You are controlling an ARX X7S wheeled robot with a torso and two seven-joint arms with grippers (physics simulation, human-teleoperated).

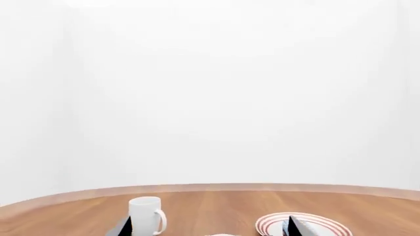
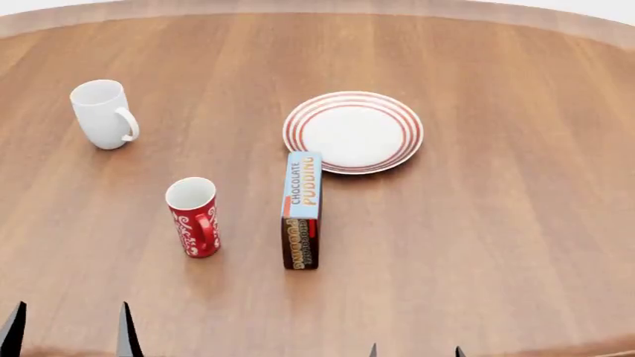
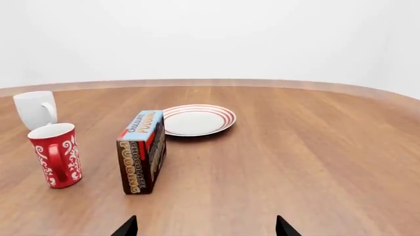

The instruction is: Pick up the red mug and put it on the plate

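Note:
The red mug point(image 2: 193, 217) with white swirls stands upright on the wooden table point(image 2: 516, 245), handle toward me; it also shows in the right wrist view point(image 3: 58, 155). The plate point(image 2: 353, 132), white with red rings, lies farther back and to the right, with nothing on it point(image 3: 195, 119) point(image 1: 308, 225). My left gripper point(image 2: 70, 331) is open at the near left edge, short of the red mug and apart from it point(image 1: 210, 228). My right gripper point(image 2: 416, 351) is open at the near edge, nothing between its fingertips point(image 3: 205, 228).
A chocolate pudding box point(image 2: 303, 209) stands on its long edge between the red mug and the plate point(image 3: 141, 150). A plain white mug point(image 2: 102, 113) stands at the back left point(image 1: 145, 215). The table's curved far edge point(image 1: 210, 188) meets a white wall.

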